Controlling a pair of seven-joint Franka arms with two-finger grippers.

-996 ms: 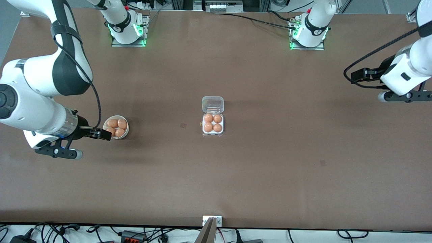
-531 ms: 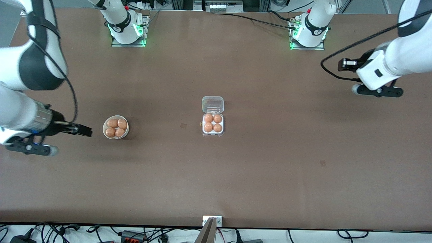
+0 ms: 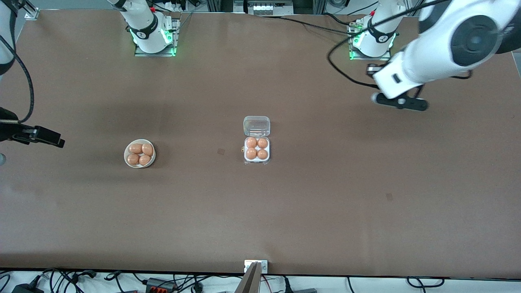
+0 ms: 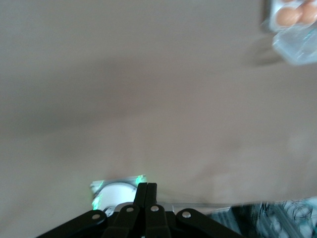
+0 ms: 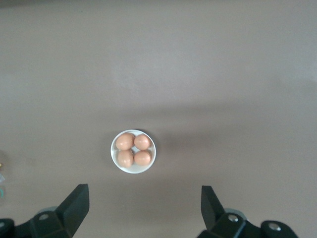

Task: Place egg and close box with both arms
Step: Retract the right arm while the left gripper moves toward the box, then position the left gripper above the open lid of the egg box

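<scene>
Front view | box mid-table, four eggs seated, lid flat at 12 o'clock | left gripper pinched shut, empty | right gripper spread wide, empty, at 9 o'clock of bowl | advice: fold lid toward 6 o'clock, steady box, press evenly

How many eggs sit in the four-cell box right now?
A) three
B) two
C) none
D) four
D: in the front view all four cells of the box hold an egg, and its clear lid lies open.
</scene>
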